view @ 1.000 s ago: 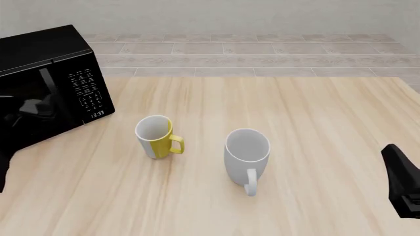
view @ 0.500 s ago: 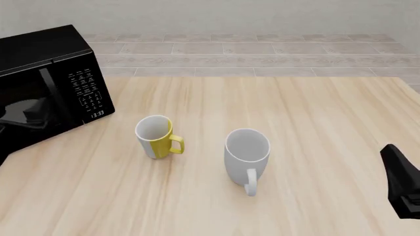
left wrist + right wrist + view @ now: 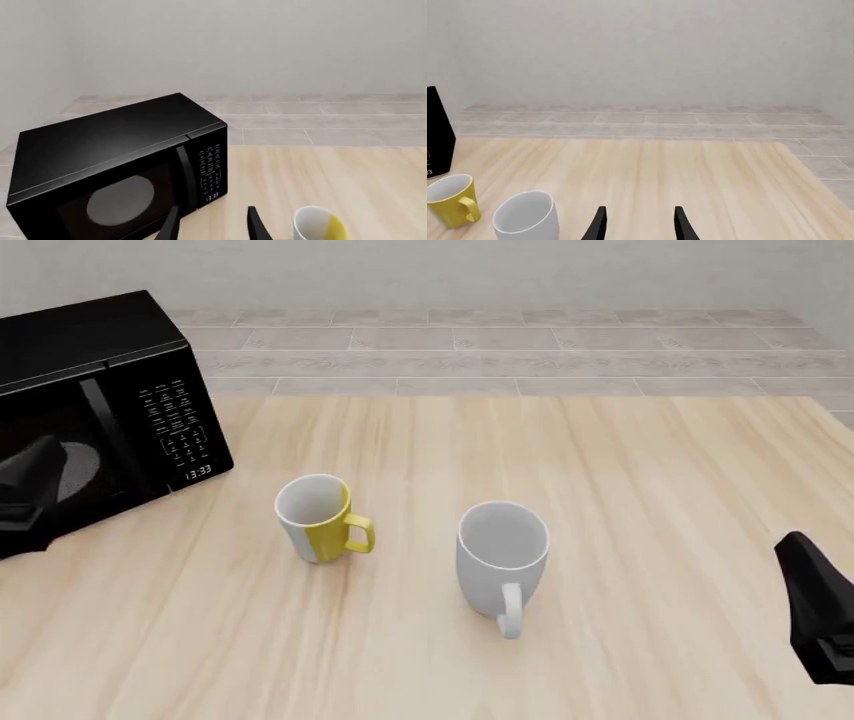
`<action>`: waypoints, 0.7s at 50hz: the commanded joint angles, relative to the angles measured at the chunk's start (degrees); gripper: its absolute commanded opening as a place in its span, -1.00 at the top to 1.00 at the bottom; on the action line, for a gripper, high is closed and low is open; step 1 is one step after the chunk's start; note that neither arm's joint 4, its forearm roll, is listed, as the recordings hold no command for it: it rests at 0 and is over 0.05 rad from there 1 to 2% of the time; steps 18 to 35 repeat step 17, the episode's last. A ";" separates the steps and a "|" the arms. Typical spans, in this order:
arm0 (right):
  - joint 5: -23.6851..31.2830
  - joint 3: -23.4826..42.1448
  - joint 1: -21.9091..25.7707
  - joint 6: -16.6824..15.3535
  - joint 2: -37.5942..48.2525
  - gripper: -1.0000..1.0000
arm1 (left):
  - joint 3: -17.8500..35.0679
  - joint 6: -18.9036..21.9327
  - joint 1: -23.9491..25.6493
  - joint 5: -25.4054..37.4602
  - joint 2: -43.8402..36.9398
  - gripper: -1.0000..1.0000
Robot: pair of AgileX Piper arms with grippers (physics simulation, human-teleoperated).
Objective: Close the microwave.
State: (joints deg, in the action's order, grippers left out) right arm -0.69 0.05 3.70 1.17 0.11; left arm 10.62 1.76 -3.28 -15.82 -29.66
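Note:
The microwave (image 3: 100, 400) stands at the table's far left, a glossy black box with its dark glass door lying flush against the front. Its white-lettered keypad (image 3: 174, 420) and small clock face me. In the left wrist view the microwave (image 3: 120, 150) fills the left half, and the pale turntable (image 3: 120, 202) shows through the glass. My left gripper (image 3: 212, 226) is open and empty, a short way back from the door. The left arm (image 3: 27, 490) shows as a dark shape in front of the door. My right gripper (image 3: 638, 226) hangs open over bare table, far from the microwave.
A yellow mug (image 3: 318, 518) and a larger grey mug (image 3: 502, 555) stand upright mid-table, right of the microwave. The right arm (image 3: 817, 610) sits at the near right edge. A tiled floor and pale wall lie beyond the table's far edge.
The left arm has drawn back toward the left edge, still in front of the microwave door, and the reflections in the glass have changed. Mugs and right arm have stayed put.

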 commanded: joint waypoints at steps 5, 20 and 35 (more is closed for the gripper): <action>-0.12 0.01 -0.46 -0.06 -0.06 -1.00 | 3.37 -1.32 3.59 18.09 18.25 -1.00; -0.29 -0.03 -0.35 -0.20 -0.10 -1.00 | 9.21 -2.67 6.41 31.70 29.53 -1.00; -0.29 -0.03 -0.35 -0.20 -0.10 -1.00 | 9.21 -2.67 6.41 31.70 29.53 -1.00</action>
